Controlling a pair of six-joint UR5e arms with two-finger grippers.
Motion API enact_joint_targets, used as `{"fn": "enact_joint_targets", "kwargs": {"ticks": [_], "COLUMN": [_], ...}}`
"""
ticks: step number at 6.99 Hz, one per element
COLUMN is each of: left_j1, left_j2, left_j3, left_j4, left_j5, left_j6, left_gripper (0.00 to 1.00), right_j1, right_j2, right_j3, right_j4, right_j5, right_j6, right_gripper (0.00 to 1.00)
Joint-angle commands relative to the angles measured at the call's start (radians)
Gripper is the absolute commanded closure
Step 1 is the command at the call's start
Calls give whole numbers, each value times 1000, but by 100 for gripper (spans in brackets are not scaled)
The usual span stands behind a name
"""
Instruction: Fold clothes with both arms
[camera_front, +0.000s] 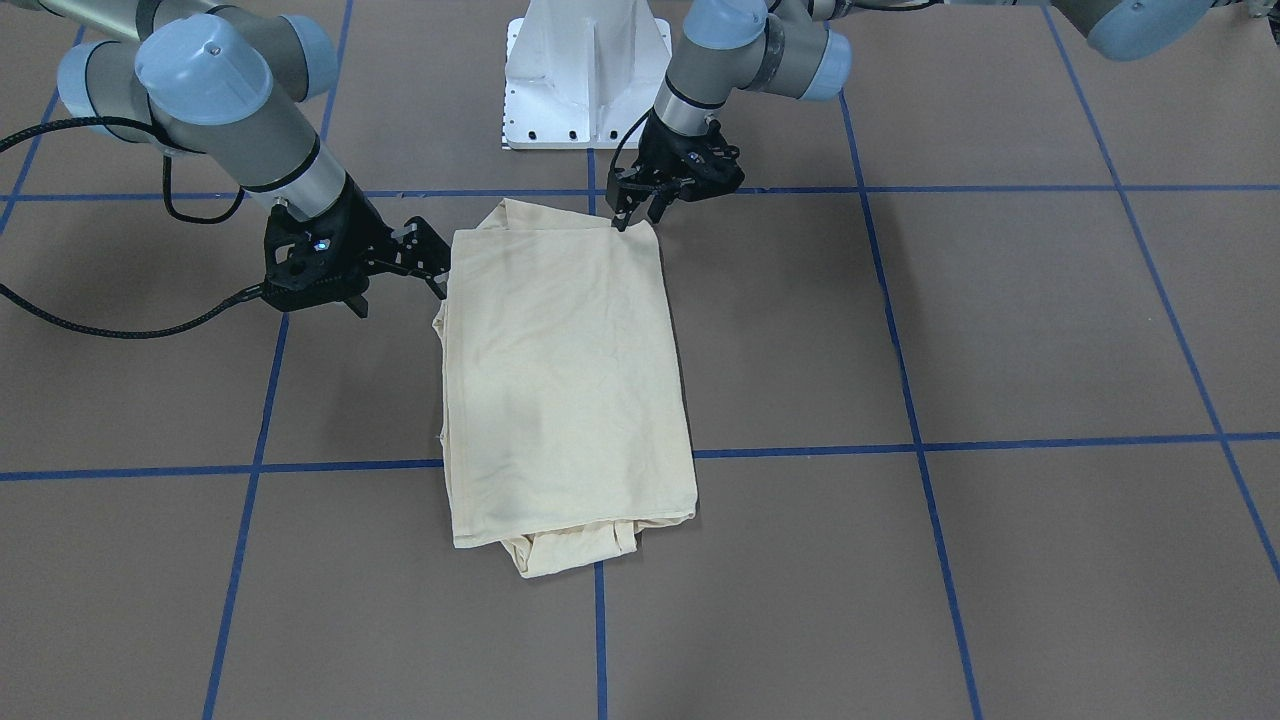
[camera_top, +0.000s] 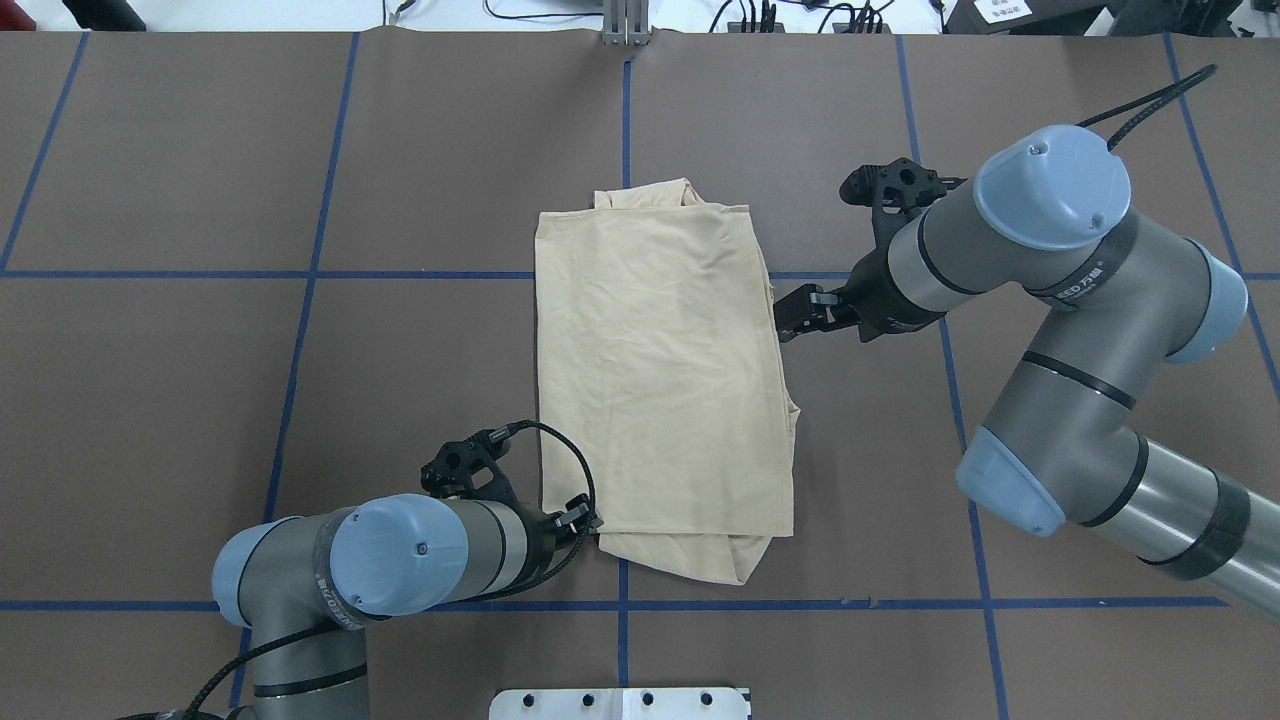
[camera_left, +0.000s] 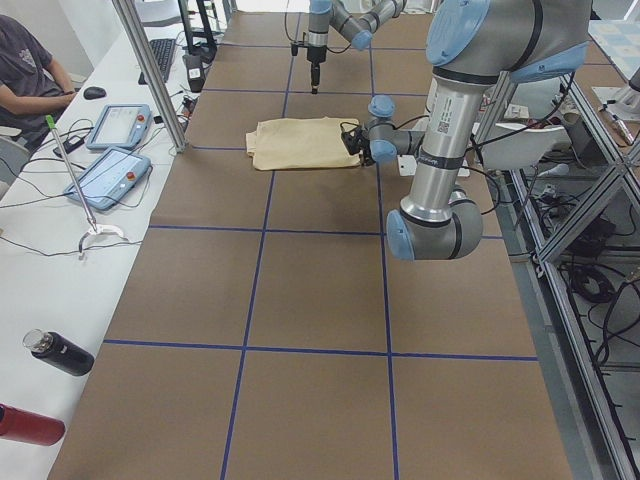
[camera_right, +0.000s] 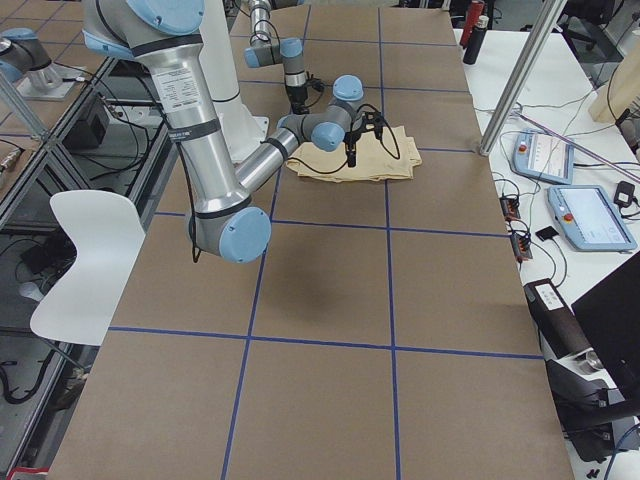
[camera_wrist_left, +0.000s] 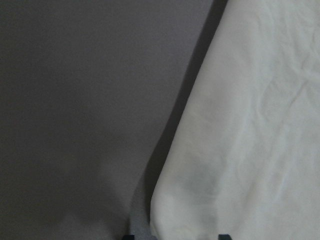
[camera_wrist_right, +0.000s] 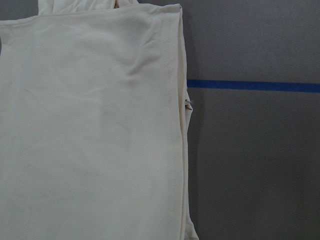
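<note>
T-shirt (camera_top: 660, 370): pale cream-yellow, folded into a long rectangle with a plain side up, lying flat at the middle of the counter (camera_top: 1050, 480), its long sides running away from the robot

Layers: a narrower under-layer sticks out past the top layer at both the far end and the near end; light creases cross the top

Hem: in the right wrist view a stitched edge runs down the cloth, and a blue tape line (camera_wrist_right: 255, 86) meets it from the side

Left gripper (camera_top: 590, 520): low at the T-shirt's near corner on the robot's left; fingers spread, and in the left wrist view their two tips stand to either side of that corner

Right gripper (camera_top: 790, 318): just beside the T-shirt's long edge on the robot's right, a little past halfway along; fingers spread and pointing at the edge, and I cannot tell whether they touch the cloth

Left arm (camera_top: 420, 550): grey with light blue caps, lying low along the near side, a black cable looping over its wrist

Right arm (camera_top: 1050, 230): bent in from the far right, its wrist angled towards the cloth

Counter: brown sheet marked into squares by the blue tape, one line passing under the T-shirt

Base (camera_front: 585, 75): white pedestal on the robot's side, near the end of the T-shirt

Beside the counter: a seated person (camera_left: 30, 70), two tablets (camera_left: 115, 125), a black bottle (camera_left: 60, 352) and a white chair (camera_right: 85, 260)
</note>
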Motion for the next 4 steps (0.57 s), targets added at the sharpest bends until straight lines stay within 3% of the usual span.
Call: {"fn": "enact_joint_targets", "kwargs": {"ticks": [1, 3, 4], "left_j1": [-1, -1, -1], "left_j2": [0, 0, 0], "left_j3": [8, 9, 9], "left_j4": [0, 0, 0], "left_j5": [0, 0, 0], "left_j6": [1, 0, 0], "left_gripper": [38, 41, 48], "right_j1": [-1, -1, -1], "right_j2": [0, 1, 0], "right_j3": [0, 0, -2], "right_j4": [0, 0, 0], "right_j5": [0, 0, 0], "right_j6": [0, 0, -2], "right_gripper": [0, 0, 0]}}
